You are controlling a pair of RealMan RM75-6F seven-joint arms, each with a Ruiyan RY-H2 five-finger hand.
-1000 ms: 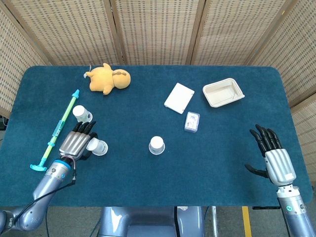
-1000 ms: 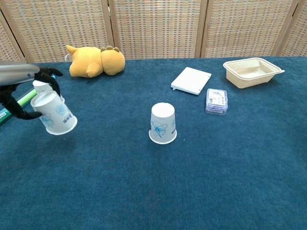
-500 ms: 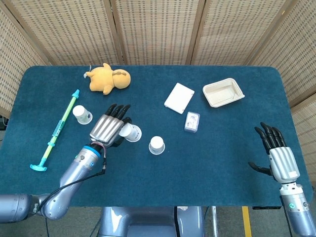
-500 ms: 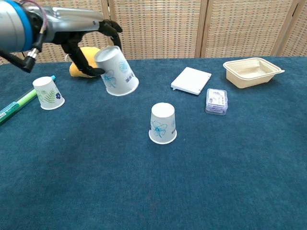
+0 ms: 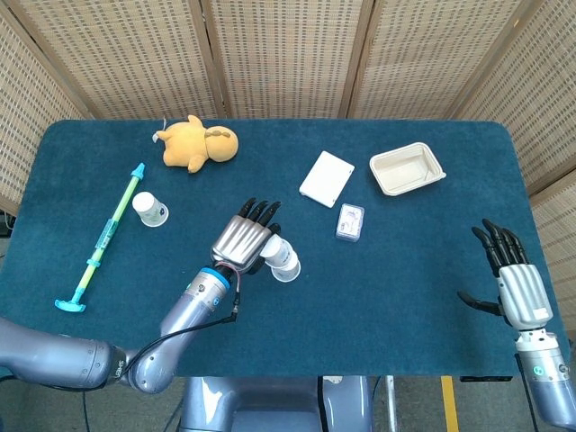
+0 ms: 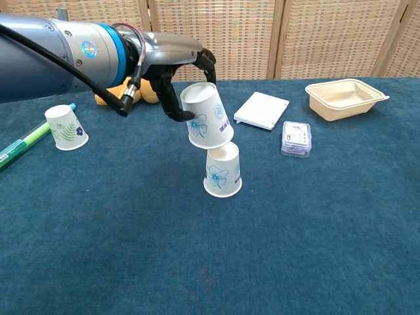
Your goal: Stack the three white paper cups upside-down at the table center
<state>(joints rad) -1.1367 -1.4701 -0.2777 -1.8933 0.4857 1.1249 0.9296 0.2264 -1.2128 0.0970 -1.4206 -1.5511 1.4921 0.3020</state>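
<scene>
a: which step is this?

b: the first stacking. the left hand (image 6: pixel 178 82) is clamped around a white paper cup (image 6: pixel 206 114), held mouth-down and tilted, with its rim just above the base of the upside-down centre cup (image 6: pixel 222 169) in the middle of the surface (image 6: pixel 315 236).

a: is it seated yet?

b: not from what shows; the held cup leans and sits off to one side of the centre cup's top.

a: so what does the next move call for?

b: i'd say level the cup, line its mouth over the base beneath, lower it on, then let go.

a: and the rest?

b: the third cup (image 6: pixel 65 126) stands upside-down near the left edge, beside a long green tool (image 5: pixel 102 238). the right hand (image 5: pixel 513 283) hangs by the right edge, fingers apart, holding nothing.
</scene>
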